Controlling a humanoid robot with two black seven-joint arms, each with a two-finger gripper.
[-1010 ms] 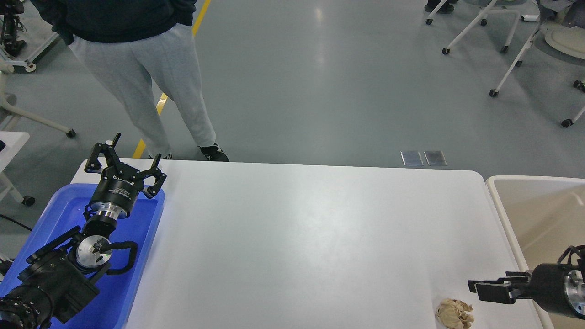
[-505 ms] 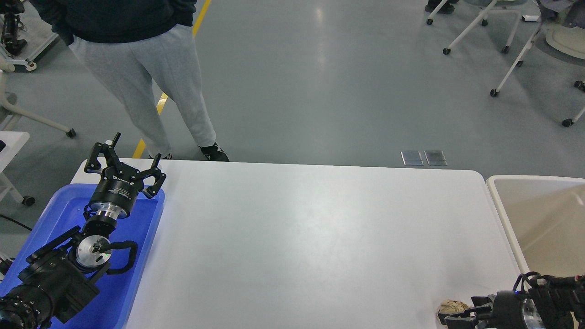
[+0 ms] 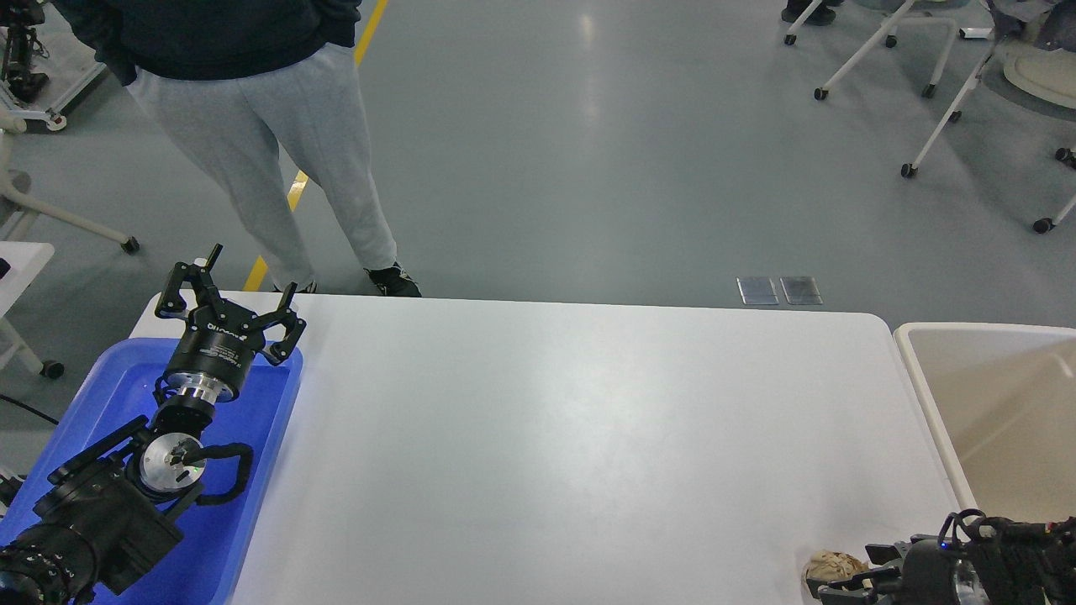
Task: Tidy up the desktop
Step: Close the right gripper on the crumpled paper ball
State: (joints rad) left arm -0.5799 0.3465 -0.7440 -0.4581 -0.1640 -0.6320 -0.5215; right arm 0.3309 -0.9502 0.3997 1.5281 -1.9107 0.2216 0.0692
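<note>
Reaching low, the right gripper [image 3: 841, 580] seemingly brackets crumpled paper [image 3: 828, 563] on the desktop [image 3: 546, 437], grip unclear; left gripper [image 3: 229, 290] spread.

Glossy grey floor [image 3: 588, 168] with a yellow line [image 3: 294, 189] and wheeled chairs [image 3: 933, 76].

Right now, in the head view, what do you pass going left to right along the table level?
Blue tray with the left gripper over it → white desktop → crumpled paper ball → right gripper, beside the ball → beige bin.
</note>
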